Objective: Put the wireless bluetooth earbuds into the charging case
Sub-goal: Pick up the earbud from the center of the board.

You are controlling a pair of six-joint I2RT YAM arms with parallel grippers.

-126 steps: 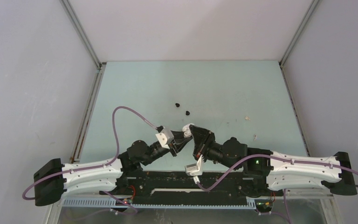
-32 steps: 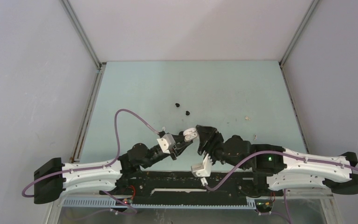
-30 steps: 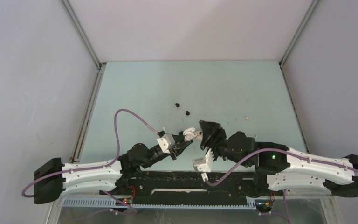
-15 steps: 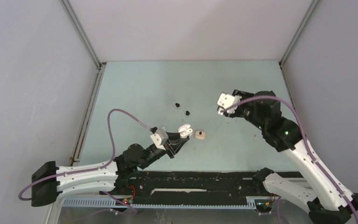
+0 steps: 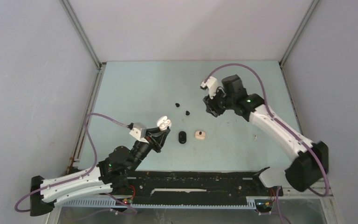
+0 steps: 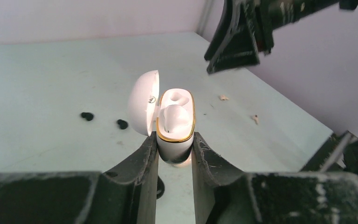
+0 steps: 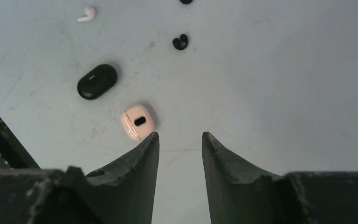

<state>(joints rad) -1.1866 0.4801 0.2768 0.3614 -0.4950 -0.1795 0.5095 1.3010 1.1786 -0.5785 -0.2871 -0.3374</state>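
Left gripper clamped on open white charging case, left of black case, right gripper narrowly parted, empty, beyond black case

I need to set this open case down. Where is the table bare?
Bare: the far-left stretch of table between the left rail and the black earbuds, and the strip along the back wall. Crowded: the middle, where the black case and pink case lie, and the right, crossed by the right arm.
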